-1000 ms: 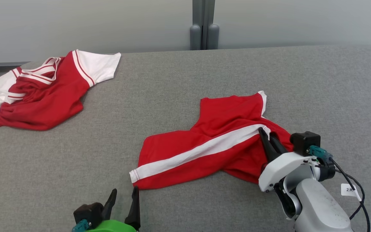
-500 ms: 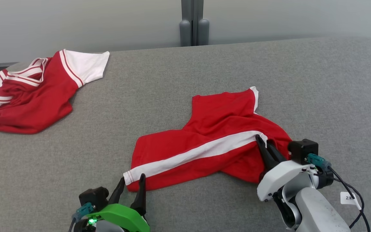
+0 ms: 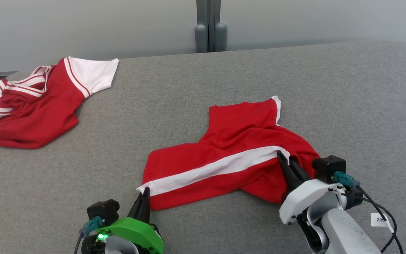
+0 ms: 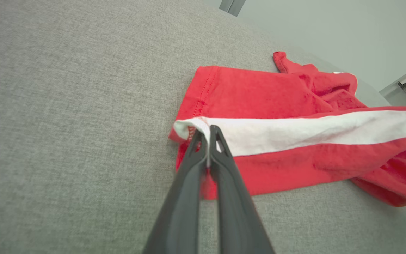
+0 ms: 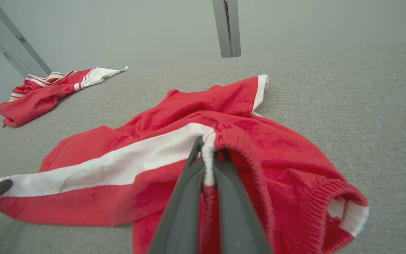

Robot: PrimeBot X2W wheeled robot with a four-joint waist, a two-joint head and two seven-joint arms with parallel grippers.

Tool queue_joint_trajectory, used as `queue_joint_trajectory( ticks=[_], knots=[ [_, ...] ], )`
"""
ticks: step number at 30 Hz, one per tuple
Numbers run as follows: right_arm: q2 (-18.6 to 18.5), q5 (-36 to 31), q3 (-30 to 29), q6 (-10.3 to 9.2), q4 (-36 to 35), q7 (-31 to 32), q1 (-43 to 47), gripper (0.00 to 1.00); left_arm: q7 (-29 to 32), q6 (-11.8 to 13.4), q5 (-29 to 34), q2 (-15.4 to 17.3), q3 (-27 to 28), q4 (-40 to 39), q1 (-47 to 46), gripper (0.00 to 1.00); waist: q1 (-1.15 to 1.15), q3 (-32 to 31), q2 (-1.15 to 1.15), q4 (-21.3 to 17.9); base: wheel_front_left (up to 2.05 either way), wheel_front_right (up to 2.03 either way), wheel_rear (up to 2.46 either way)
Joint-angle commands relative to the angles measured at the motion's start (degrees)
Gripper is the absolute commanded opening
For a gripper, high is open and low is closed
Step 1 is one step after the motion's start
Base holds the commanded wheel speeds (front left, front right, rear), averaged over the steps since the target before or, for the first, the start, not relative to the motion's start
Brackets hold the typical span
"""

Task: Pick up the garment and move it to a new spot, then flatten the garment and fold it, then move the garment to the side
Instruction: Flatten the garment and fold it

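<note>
Garment: red shorts (image 3: 231,155) with a white side stripe (image 3: 210,169), lying crumpled near the middle of the grey padded surface (image 3: 330,106), just ahead of both arms.
Left arm: left gripper (image 3: 145,193) has its fingers pressed together on the hem corner (image 4: 189,125) at the stripe's near end, with a thin fold of cloth between the tips.
Right arm: right gripper (image 3: 284,157) has its fingers pinched on the stripe's far end, at the gathered waistband (image 5: 245,148).
Step in hand: by my reading, the lift. One side seam is gripped at both ends and ready to carry to a new spot.
Progress: early. The shorts are neither flattened nor folded.
Doing it well: raise both grippers together and level. Draw them apart only until the stripe runs straight between them, so the shorts hang from that seam and the creases drop out.
Risk, left: the bite looks shallow, right at the corner, so a jerk could pull it free.
Risk, right: the waistband is bunched, and I cannot tell how many layers are caught.
Neighbour: a red-and-white shirt (image 3: 30,102) lies at the far left, well apart. Set the shorts down clear of it.
</note>
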Motion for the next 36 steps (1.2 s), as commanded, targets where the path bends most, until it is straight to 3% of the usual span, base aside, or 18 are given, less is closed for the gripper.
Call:
queue_joint_trajectory(
  ticks=[1, 9, 14, 22, 29, 33, 36],
  knots=[
    [-0.15, -0.27, 0.2, -0.02, -0.39, 0.02, 0.57, 0.0, -0.45, 0.45, -0.21, 0.21, 0.3, 0.04, -1.18, 0.0, 0.0, -0.17, 0.0, -0.09, 0.0, 0.0, 0.0],
    [-0.13, -2.51, -0.5, -0.02, -3.77, -3.63, 1.44, 0.0, -1.67, 0.65, 1.04, 0.59, 2.18, -2.86, -1.16, 0.0, 0.0, -2.4, 0.0, -0.81, 0.0, 0.0, 0.0],
    [-0.15, -5.03, -1.79, -0.02, -9.54, -4.84, 2.54, 0.0, -1.72, 1.06, 4.43, 0.85, 5.62, -12.22, 0.5, 0.0, 0.0, -4.86, 0.0, -1.44, 0.0, 0.0, 0.0],
    [-0.74, -9.88, -3.7, -0.02, -28.43, -2.54, 4.92, 0.0, -1.69, 1.72, 10.99, 0.98, 7.22, -34.78, 2.35, 0.0, 0.0, -7.51, 0.0, -2.97, 0.0, 0.0, 0.0],
    [-2.9, -12.22, -3.98, -0.02, -47.47, 3.38, 6.95, 0.0, 1.44, 3.16, 13.75, 3.45, 7.16, -53.03, 1.33, 0.0, 0.0, -8.3, 0.0, -4.28, 0.0, 0.0, 0.0],
    [-4.01, -12.21, -3.85, -0.02, -53.16, 6.65, 7.23, 0.0, 5.67, 3.54, 13.83, 5.22, 7.65, -58.11, -0.53, 0.0, 0.0, -7.83, 0.0, -4.59, 0.0, 0.0, 0.0],
    [-4.57, -11.11, -3.83, -0.02, -52.91, 8.87, 6.59, 0.0, 8.31, 3.1, 11.67, 5.57, 8.38, -57.34, -2.98, 0.0, 0.0, -6.57, 0.0, -4.52, 0.0, 0.0, 0.0]
  ],
)
